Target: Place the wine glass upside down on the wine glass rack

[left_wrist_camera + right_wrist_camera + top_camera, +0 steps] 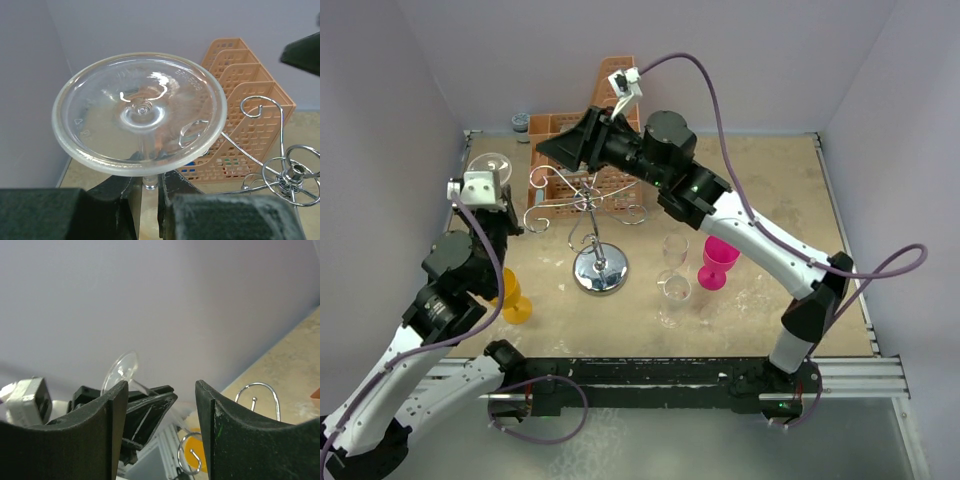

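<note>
Alignment matters most: your left tool is clenched on the stem of the clear wine glass, which it holds foot-up just left of the silver wire wine glass rack with curled arms. Slide the stem slowly into a scroll, keeping it level with the foot above the wire. Your right tool hangs released above the rack, gripping nothing.

right hand: parted, empty | wine glass: beyond | rack: lower right
</note>
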`<state>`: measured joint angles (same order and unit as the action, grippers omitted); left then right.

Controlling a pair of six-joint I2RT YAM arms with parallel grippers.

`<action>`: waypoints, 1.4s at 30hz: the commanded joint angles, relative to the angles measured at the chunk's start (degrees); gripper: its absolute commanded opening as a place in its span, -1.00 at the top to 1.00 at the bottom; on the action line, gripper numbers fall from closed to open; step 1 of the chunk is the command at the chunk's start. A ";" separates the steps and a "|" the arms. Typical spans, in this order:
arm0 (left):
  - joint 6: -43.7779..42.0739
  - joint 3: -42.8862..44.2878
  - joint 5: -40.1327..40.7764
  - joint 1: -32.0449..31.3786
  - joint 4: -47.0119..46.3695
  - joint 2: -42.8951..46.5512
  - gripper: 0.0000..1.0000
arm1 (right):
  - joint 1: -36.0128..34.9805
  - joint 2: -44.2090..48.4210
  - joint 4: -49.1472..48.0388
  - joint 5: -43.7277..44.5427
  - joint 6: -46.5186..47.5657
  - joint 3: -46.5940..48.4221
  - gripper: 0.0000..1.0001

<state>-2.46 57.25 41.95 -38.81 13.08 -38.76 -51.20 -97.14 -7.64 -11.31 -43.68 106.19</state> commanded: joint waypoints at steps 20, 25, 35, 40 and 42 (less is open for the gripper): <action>-11.05 -0.65 -6.46 -0.17 -10.08 -2.04 1.00 | -2.09 -6.67 -11.11 -12.93 -16.56 5.22 0.38; -11.38 -0.91 -6.74 -0.21 -9.80 -1.65 1.00 | -2.32 -6.74 -9.39 -11.83 -17.42 5.61 0.52; -9.23 0.06 -5.87 -0.17 -7.45 -1.41 1.00 | -2.50 -7.93 -7.79 -10.57 -19.25 5.84 1.00; -1.61 2.73 1.65 -0.28 -0.60 -1.28 0.47 | -2.56 -7.95 -7.57 -7.82 -20.97 6.03 1.00; 1.67 3.75 2.95 -0.24 4.03 -0.61 0.31 | -2.55 -8.17 -7.53 -7.06 -21.59 6.19 1.00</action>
<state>-9.21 56.84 40.05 -38.79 10.22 -40.32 -52.99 -105.89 -11.75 -19.94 -64.36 111.07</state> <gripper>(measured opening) 0.272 0.027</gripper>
